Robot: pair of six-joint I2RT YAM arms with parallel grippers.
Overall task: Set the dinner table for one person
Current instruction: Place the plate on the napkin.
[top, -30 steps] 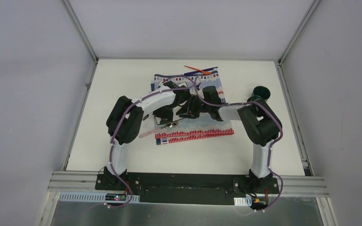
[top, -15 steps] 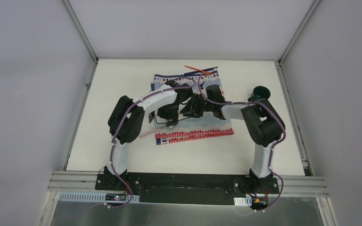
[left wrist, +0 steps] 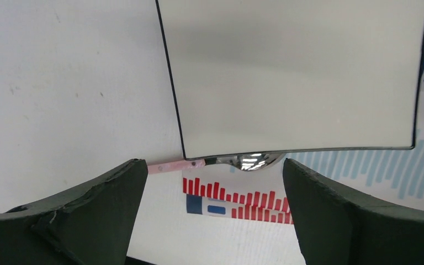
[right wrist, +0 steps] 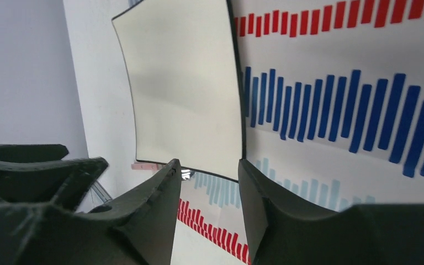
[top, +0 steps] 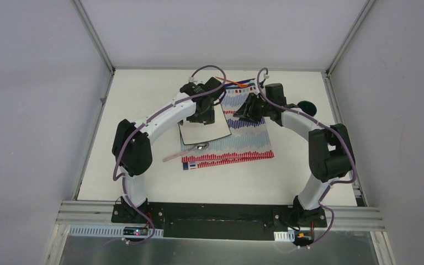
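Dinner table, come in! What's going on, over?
Left gripper and right gripper open, empty. Matte-white dinner table: black-rimmed white square plate on red-blue-white striped cloth. Pink-handled metal spoon tucked under plate's near edge.

overhead above dinner table (top: 226,182); wrists share plate (left wrist: 298,72)

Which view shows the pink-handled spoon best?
Top external: the spoon shows full length, handle and bowl, at the plate's near edge. Left wrist shows it bigger, but the plate hides part of the bowl and the left gripper cuts off the handle. Right wrist catches only a glint at the right gripper.
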